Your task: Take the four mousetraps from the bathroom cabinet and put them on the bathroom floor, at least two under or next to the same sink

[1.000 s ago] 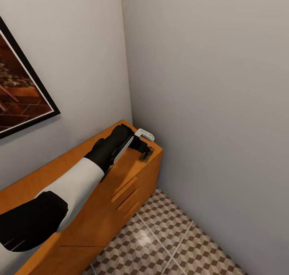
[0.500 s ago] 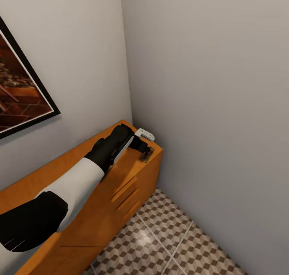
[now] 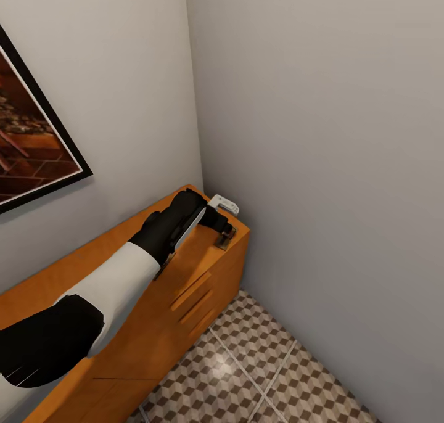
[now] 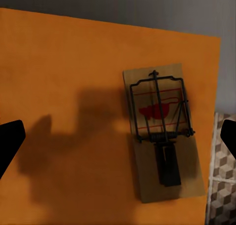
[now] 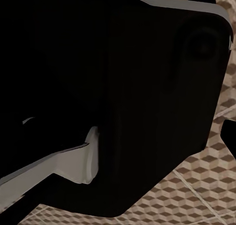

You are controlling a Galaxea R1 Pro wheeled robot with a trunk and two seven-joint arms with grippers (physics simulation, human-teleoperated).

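The cabinet [image 3: 185,275] stands over the bathroom floor [image 3: 259,373]. One mousetrap [image 4: 162,131] lies at its top's far corner. The left tool [image 4: 118,136] hovers above, wide open, empty; centre it, descend squarely. I cannot tell the right tool's state.

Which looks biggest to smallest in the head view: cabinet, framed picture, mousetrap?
1. Cabinet: largest, running along the left wall to the corner.
2. Picture: smaller, though cut off at the frame's edge.
3. Mousetrap: by far the smallest, on the cabinet's top corner.
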